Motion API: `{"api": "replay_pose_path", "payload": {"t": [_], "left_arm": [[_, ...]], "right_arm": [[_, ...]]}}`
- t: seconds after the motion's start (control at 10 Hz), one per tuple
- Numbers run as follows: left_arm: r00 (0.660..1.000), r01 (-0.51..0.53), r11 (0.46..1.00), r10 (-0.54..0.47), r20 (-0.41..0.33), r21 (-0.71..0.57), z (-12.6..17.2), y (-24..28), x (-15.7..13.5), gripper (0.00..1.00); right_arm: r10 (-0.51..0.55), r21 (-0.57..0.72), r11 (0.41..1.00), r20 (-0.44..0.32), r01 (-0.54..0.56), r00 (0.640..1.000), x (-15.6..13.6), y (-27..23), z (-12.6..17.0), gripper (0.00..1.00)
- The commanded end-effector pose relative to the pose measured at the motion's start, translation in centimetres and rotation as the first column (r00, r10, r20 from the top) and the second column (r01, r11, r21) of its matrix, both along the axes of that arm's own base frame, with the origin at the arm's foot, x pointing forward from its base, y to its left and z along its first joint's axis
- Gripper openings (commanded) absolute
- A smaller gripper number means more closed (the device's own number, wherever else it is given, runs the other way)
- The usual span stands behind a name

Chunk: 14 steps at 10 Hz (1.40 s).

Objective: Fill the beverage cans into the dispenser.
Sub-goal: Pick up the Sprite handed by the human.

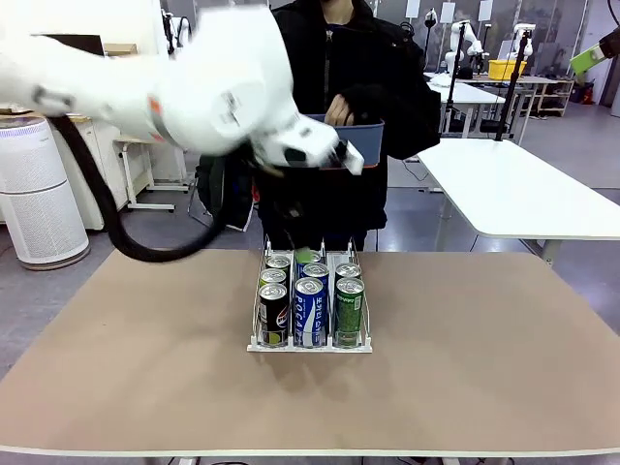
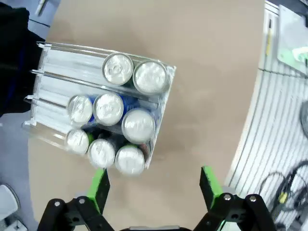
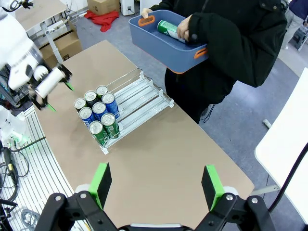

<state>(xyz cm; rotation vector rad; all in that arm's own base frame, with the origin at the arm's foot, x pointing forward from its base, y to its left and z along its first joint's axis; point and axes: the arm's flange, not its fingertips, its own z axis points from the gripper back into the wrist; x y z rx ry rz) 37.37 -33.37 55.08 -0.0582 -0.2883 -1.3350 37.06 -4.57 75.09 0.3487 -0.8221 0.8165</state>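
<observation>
The dispenser stands mid-table with several beverage cans packed at its near end: black on the left, blue in the middle, green on the right. From above, the dispenser shows silver can tops and bare lanes behind them. My left gripper hangs open above it with nothing between its fingers, and shows blurred as the left gripper high over the rack. My right gripper is open and empty, high above the table's edge, far from the dispenser. A person's hand holds a green can.
The person stands at the far side holding a blue bin with orange handles, one hand inside it. The brown table is bare around the rack. A white table stands to the right, an air purifier to the left.
</observation>
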Motion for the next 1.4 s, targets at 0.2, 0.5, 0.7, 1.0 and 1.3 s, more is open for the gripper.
{"api": "replay_pose_path", "payload": {"t": [0.2,0.5,0.7,1.0,1.3], "left_arm": [[0.990,0.136,0.988,-0.133,0.052,-0.069,12.1,12.1,-2.0,1.00],[0.983,0.029,0.983,0.005,0.184,-0.180,18.6,19.0,-3.2,1.00],[0.957,-0.128,0.946,0.196,0.214,-0.297,20.6,23.2,-4.3,1.00],[0.887,-0.225,0.843,0.385,0.256,-0.488,20.3,27.6,-4.5,1.00],[0.864,-0.226,0.800,0.428,0.266,-0.556,19.3,28.5,-5.2,1.00]], "right_arm": [[0.008,0.012,1.000,-0.007,-0.008,1.000,0.0,0.2,0.1,1.00],[0.008,0.012,1.000,-0.007,-0.008,1.000,0.0,0.2,0.1,1.00],[0.008,0.012,1.000,-0.007,-0.008,1.000,0.0,0.2,0.1,1.00],[0.008,0.012,1.000,-0.007,-0.008,1.000,0.0,0.2,0.1,1.00],[0.008,0.012,1.000,-0.007,-0.008,1.000,0.0,0.2,0.1,1.00]]}}
